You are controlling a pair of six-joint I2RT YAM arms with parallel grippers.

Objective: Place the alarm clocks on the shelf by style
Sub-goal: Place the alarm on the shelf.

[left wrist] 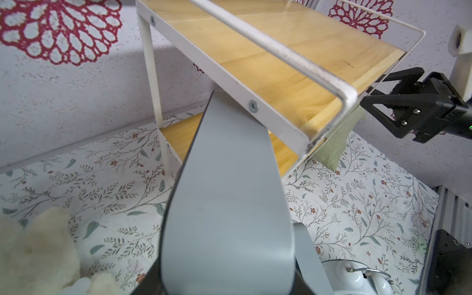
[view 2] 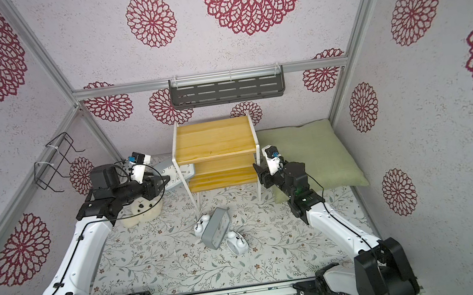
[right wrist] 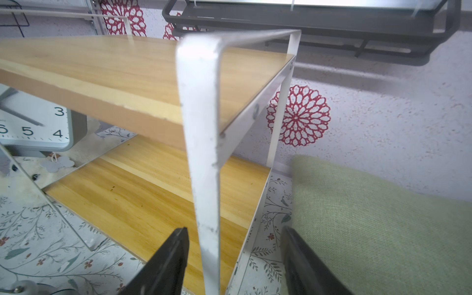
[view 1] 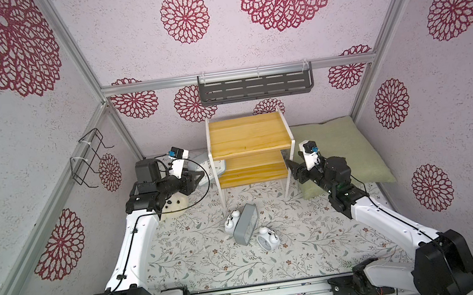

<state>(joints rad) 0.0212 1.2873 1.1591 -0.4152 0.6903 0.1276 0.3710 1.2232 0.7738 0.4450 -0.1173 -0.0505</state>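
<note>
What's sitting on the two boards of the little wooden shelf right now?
Nothing: the shelf's top board is bare, and the visible part of its lower board is bare too. The top views hide the lower board's back. A grey clock, held by the left gripper, is beside it.

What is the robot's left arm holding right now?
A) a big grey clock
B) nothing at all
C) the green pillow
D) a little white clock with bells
A: in a top view the left gripper is closed on a big grey clock beside the wooden shelf, and the left wrist view shows the clock's grey body between the fingers; both little white clocks lie on the table.
</note>
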